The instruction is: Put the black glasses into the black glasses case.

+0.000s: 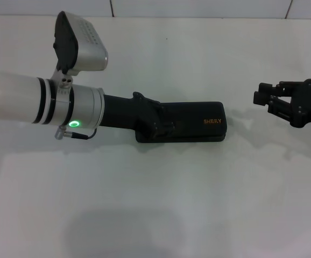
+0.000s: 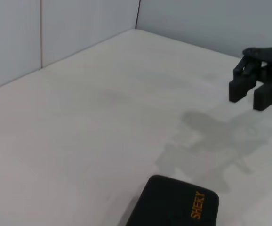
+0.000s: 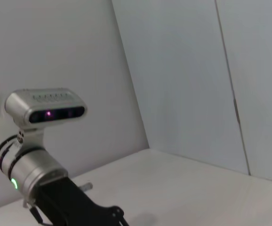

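Left gripper, grip unclear, hovers over one closed black glasses case; right gripper slightly open, empty.

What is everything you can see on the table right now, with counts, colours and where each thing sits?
black glasses case: one, black with orange lettering on the lid, lid shut, lying flat on the table near the middle, its left end under the left gripper.
black glasses: none visible in any view.
table: one, white, spanning the whole workspace, with white wall panels behind it.
left gripper: one, black, on a white and silver arm with a green light, just above the left end of the case.
right gripper: one, black, hovering above the table to the right of the case, touching nothing, fingers slightly apart.
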Robot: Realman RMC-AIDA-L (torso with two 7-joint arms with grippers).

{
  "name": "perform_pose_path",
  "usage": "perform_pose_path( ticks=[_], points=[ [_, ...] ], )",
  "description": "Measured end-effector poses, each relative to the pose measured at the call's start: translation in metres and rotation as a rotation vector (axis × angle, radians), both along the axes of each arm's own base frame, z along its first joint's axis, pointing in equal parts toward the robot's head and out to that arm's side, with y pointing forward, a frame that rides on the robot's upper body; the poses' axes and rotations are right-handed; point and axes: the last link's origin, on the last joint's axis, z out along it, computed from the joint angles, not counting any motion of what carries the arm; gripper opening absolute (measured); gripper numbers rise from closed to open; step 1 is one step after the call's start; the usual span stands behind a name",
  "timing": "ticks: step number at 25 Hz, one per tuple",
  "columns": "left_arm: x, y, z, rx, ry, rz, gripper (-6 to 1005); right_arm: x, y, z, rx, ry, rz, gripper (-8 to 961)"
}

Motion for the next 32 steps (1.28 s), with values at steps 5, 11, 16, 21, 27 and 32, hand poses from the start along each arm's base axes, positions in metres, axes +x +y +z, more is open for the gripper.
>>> perform_pose_path(
  ticks=[5, 11, 16, 21, 27, 32],
  points=[
    [-0.003, -0.001, -0.006, -0.016, 0.015, 0.013, 341, 0.000, -0.002, 0.002, 0.005, 0.016, 0.003, 231],
    [-0.003, -0.001, -0.008, -0.020, 0.019, 0.012, 341, 0.000, -0.002, 0.002, 0.003, 0.017, 0.005, 233],
    [-0.005, -0.001, -0.008, -0.016, 0.023, 0.017, 341, 0.000, -0.002, 0.002, 0.002, 0.017, 0.005, 234],
    [-0.005, -0.002, -0.010, -0.023, 0.029, 0.018, 340, 0.000, -0.003, 0.001, 0.001, 0.016, 0.006, 236],
    [-0.002, -0.003, -0.010, -0.031, 0.031, 0.001, 341, 0.000, -0.004, 0.002, 0.000, 0.020, 0.009, 238],
    [0.014, -0.009, 0.003, -0.044, -0.049, -0.059, 346, 0.001, -0.011, 0.007, -0.007, 0.042, 0.026, 239]
  ],
)
